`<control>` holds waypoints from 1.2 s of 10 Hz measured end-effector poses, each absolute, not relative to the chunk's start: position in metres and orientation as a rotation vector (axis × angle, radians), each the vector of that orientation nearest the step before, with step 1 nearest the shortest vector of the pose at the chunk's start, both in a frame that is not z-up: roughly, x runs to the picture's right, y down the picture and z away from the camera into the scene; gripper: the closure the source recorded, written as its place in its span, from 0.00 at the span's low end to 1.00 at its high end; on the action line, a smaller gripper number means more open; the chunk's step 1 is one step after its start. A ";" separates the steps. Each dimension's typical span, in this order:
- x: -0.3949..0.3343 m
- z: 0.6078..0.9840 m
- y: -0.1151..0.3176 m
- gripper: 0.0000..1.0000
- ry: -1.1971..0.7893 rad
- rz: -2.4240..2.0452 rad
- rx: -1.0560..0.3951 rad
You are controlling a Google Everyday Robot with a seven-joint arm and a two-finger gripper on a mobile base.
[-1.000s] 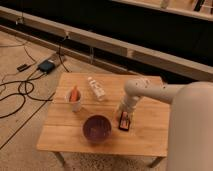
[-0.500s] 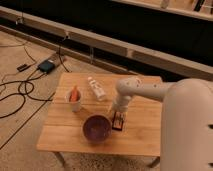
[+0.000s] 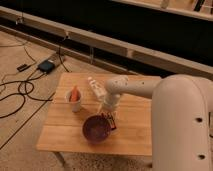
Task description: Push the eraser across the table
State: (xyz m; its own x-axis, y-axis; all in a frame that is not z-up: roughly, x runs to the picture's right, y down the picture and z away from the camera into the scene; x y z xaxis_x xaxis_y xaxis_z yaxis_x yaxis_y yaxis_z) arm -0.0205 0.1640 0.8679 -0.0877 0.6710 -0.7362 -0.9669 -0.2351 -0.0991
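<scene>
The eraser [image 3: 111, 123], a small black block with red-orange marks, lies on the light wooden table [image 3: 135, 135], right against the right rim of the purple bowl [image 3: 96, 129]. My gripper [image 3: 107, 113] comes down from the white arm [image 3: 131, 89] and sits just above and behind the eraser, at its far end. The gripper partly hides the eraser's far end.
A white cup holding an orange carrot-like thing [image 3: 74, 98] stands left of the gripper. A clear plastic bottle [image 3: 96, 88] lies behind it. A dark box [image 3: 46, 66] and cables [image 3: 20, 90] lie on the floor to the left.
The arm has swung left across the table, and the eraser has slid left with the gripper until it rests against the purple bowl.
</scene>
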 end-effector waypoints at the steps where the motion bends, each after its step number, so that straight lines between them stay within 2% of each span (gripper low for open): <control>1: -0.035 0.867 0.162 0.35 0.488 1.629 -0.819; 6: -0.076 0.861 0.157 0.35 0.442 1.572 -0.875; 12: 0.015 0.868 0.138 0.35 0.474 1.682 -0.710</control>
